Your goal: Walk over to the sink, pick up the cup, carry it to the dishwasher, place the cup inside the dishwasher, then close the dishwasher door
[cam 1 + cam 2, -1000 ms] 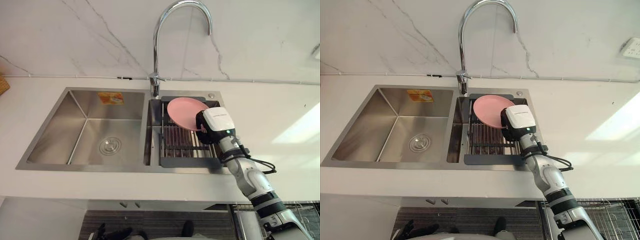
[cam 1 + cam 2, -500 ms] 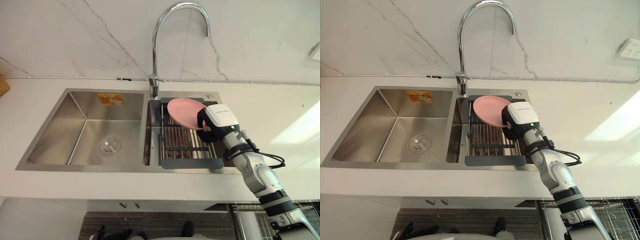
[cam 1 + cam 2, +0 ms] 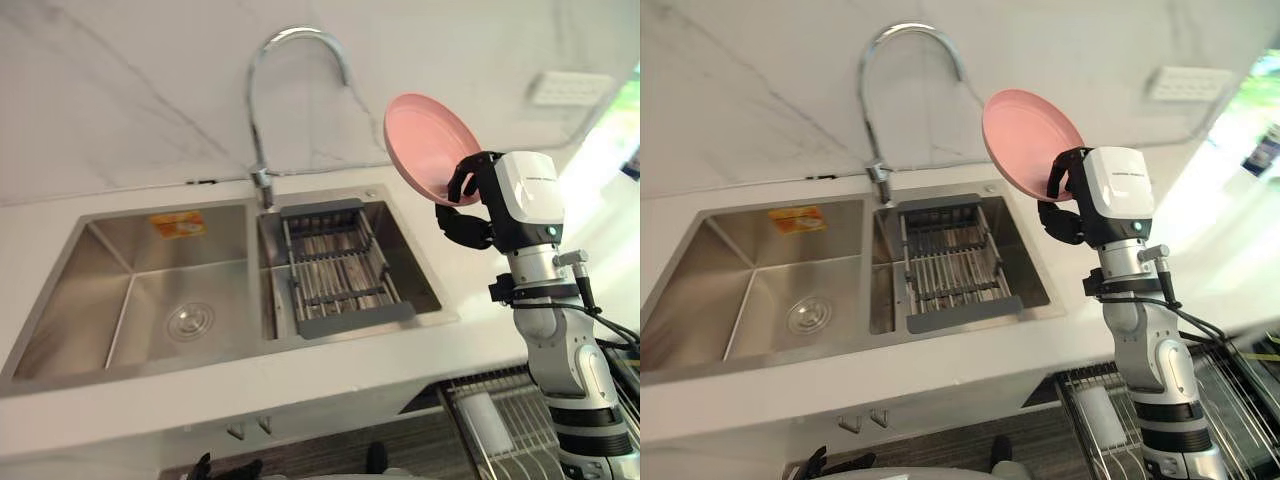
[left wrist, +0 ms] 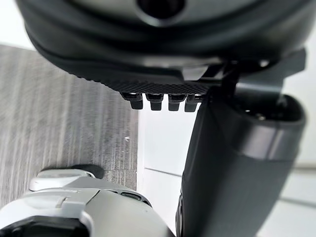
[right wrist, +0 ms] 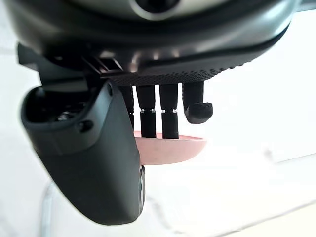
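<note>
Standing at the sink (image 3: 60,300), holding not a cup but a pink plate (image 3: 428,148). Gripping the plate's lower edge in the right hand (image 3: 468,225), fingers (image 5: 148,118) curled over one face and thumb against the other, with the plate tilted nearly upright. Held high above the counter, to the right of the faucet (image 3: 252,110) and well clear of the dish rack (image 3: 340,270) in the right basin. Hanging the left hand (image 4: 163,74) low over the floor, fingers relaxed, with nothing in it.

Judged done: walking to the sink and picking the dish up out of it. Judged left: carrying it right and nearer, toward the wire basket (image 3: 1240,390) at the lower right, probably the open dishwasher; setting it inside; letting go; shutting the door. Roughly a third of the way through, with the placing and the door as the harder part to come.
</note>
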